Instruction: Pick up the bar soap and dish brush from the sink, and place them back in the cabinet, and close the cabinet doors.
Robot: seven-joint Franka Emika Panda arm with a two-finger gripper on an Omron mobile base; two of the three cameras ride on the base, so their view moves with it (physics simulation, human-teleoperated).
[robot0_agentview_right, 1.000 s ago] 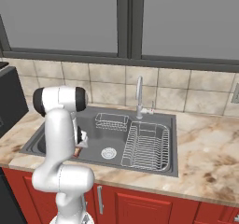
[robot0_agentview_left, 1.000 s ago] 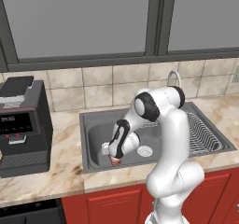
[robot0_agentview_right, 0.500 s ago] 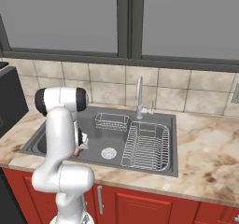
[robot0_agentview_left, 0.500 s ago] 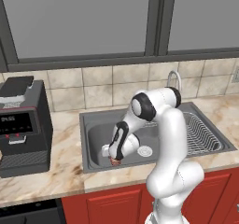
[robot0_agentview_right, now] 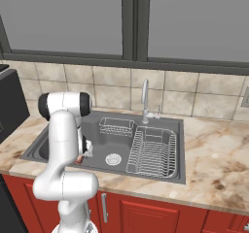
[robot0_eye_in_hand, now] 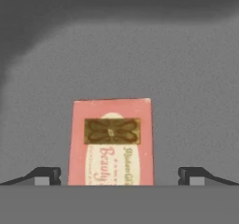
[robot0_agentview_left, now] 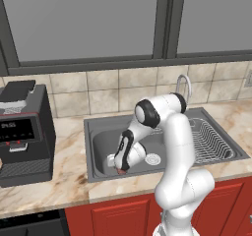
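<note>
My hand (robot0_eye_in_hand: 119, 176) low in the sink (robot0_agentview_left: 98, 132), over the bar soap (robot0_eye_in_hand: 112, 141).
Fingers spread wide apart, nothing gripped; soap lies flat on the dark basin floor btwn the two tips, label face up, w/ clear gaps each side. Left base view: hand at basin's left part, near the white drain (robot0_agentview_left: 152, 159); wire rack (robot0_agentview_left: 209, 141) to the right.

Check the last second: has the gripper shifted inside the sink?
No. The gripper stays low in the sink, just left of the drain ring, as before.
</note>
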